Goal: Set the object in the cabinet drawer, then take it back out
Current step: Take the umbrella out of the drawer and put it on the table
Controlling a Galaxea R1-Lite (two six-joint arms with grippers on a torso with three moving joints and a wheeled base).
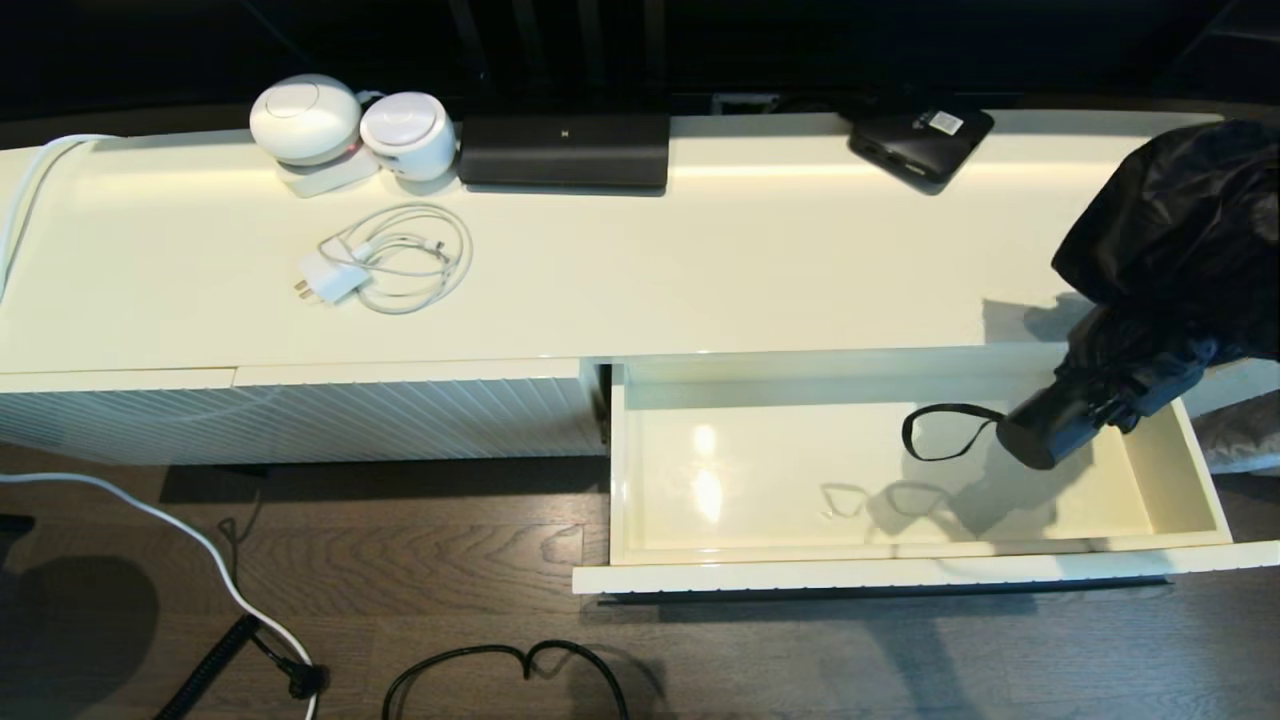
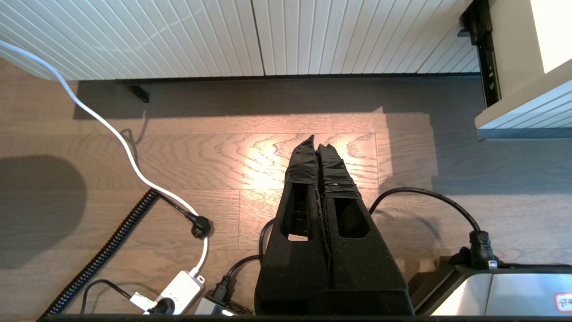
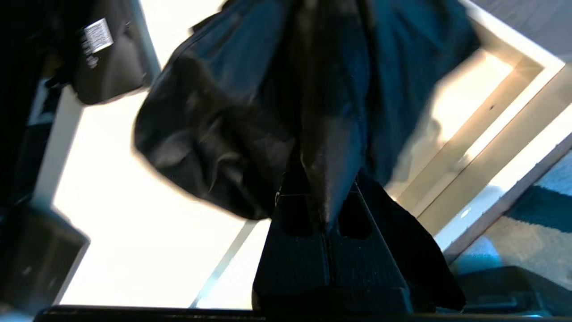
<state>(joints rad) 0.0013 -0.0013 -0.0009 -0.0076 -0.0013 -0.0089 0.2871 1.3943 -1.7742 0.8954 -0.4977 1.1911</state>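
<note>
Right hand is clenched on the loose fabric of the umbrella, its two fingers pinched together on a fold of cloth in the right wrist view. That hold on the canopy, not the shaft, explains the pose: the bunchy fabric bulges up at about 3 o'clock in the head view while the heavier handle sags downward and toward 9 o'clock. The handle hangs over the right end of the open cabinet drawer, and the wrist loop dangles off its end. Shadows of handle and loop fall on the glossy drawer floor somewhat apart from them, so I judge the umbrella is in the air, not resting. Whether it is going in or coming out cannot be told.

The drawer stands pulled fully toward 6 o'clock, with nothing in it, leaving a wide landing area below the load.

Left hand hangs low over the wooden floor, clenched on nothing, parked in front of the ribbed panel.

On the surface, a white charger with coiled cable lies toward 10 o'clock. At 2 o'clock, a flat black box carries a white sticker, its print too small to read. The long black bar shows a small pale mark I cannot make out.
</note>
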